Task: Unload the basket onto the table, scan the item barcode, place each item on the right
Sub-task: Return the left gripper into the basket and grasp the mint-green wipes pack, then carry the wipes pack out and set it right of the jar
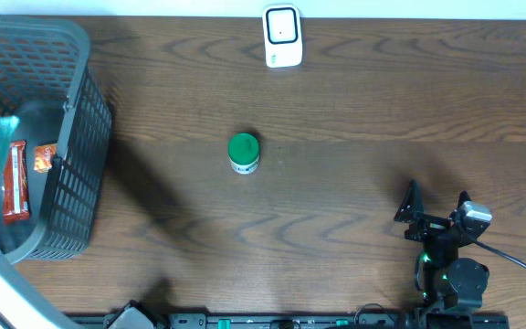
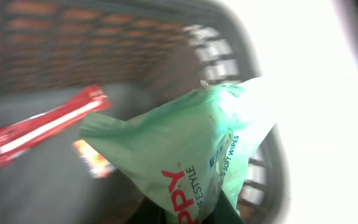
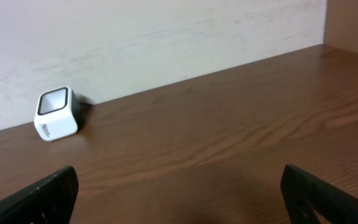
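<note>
Two end effectors are noted. The left end effector (image 2: 188, 216) is above the basket (image 1: 73, 155), its jaws closed together on the lower edge of a pale green wipes pack (image 2: 185, 143). The pack stands up from the grip with its printed face toward the wrist camera. That view is blurred, but the pack is clear of the basket floor. Beyond the pack, on the basket floor, lie a red packet (image 2: 42, 127) and a small orange packet (image 2: 92, 158).

The right end effector (image 1: 436, 203) is well right of the basket above the table (image 1: 336, 110), jaws wide apart and holding nothing. A green-lidded jar (image 1: 244, 152) stands upright on the table, right of the basket and apart from it. A white scanner (image 1: 282, 37) sits farther right of the basket, at the table's far edge.
</note>
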You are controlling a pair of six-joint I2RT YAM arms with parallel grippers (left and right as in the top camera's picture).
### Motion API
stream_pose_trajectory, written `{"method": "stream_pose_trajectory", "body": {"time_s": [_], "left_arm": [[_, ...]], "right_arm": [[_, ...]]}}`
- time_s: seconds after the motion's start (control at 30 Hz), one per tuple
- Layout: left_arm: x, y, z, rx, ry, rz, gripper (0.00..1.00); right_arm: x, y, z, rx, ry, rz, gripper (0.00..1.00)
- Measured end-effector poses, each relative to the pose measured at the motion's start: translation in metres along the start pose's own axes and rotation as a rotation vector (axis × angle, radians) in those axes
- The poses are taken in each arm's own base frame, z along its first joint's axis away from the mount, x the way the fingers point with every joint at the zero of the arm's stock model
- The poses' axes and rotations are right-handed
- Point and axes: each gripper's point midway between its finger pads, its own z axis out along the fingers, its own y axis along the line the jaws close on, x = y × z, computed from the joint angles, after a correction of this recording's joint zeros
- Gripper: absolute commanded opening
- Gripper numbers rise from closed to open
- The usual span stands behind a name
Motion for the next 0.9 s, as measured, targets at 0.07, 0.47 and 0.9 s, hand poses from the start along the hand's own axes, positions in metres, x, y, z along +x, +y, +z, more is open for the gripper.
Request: {"method": "stream_pose_trajectory", "body": {"time_s": [0.07, 0.47, 0.9], "left_arm": [[0.003, -0.038, -0.03, 0.144, -0.035, 0.051, 0.07], [0.191, -0.183, -0.111, 0.818, 0.413, 0.601, 0.07], [0.514, -0.148, -0.091, 0.766, 1.02, 1.096, 0.08]], "right_arm": [[0.0, 0.0, 0.0, 0.0, -0.001, 0.0, 0.99], [0.0, 0.0, 0.0, 0.0, 0.0, 0.0, 0.99], [0.0, 0.0, 0.0, 0.0, 0.0, 0.0, 0.99]]}}
